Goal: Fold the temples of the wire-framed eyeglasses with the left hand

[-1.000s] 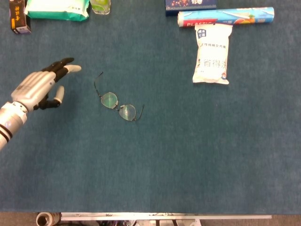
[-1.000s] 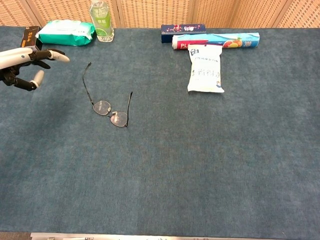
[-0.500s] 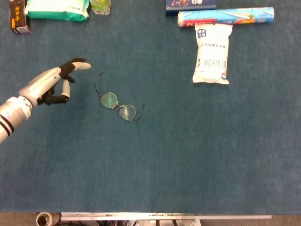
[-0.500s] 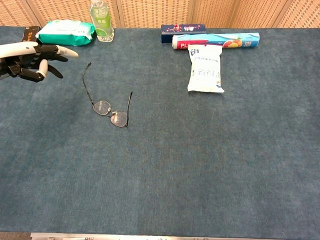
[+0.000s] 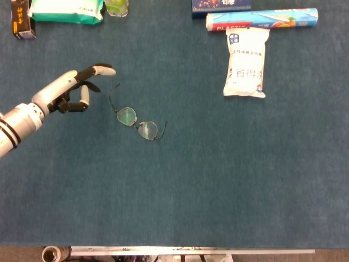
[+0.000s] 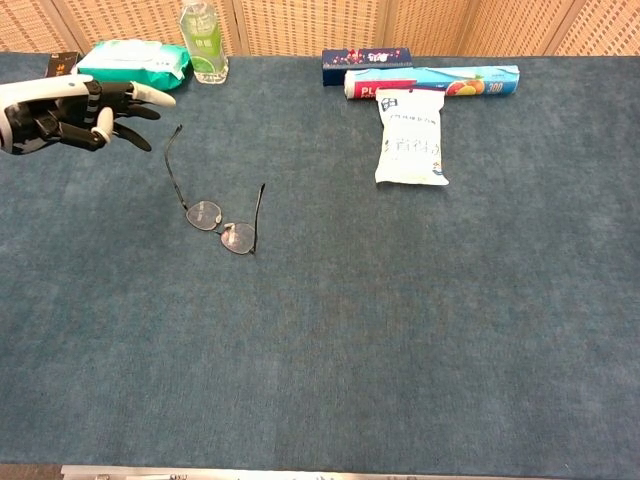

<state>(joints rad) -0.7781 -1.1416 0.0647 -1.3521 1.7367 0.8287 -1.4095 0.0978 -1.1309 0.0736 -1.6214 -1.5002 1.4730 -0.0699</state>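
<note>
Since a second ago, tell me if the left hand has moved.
Yes. The left hand has moved right toward the eyeglasses, which lie unmoved; its fingertips now near the far temple tip.

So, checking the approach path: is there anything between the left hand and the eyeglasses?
Nothing: only bare blue tabletop separates the left hand from the eyeglasses, clearest in the head view.
</note>
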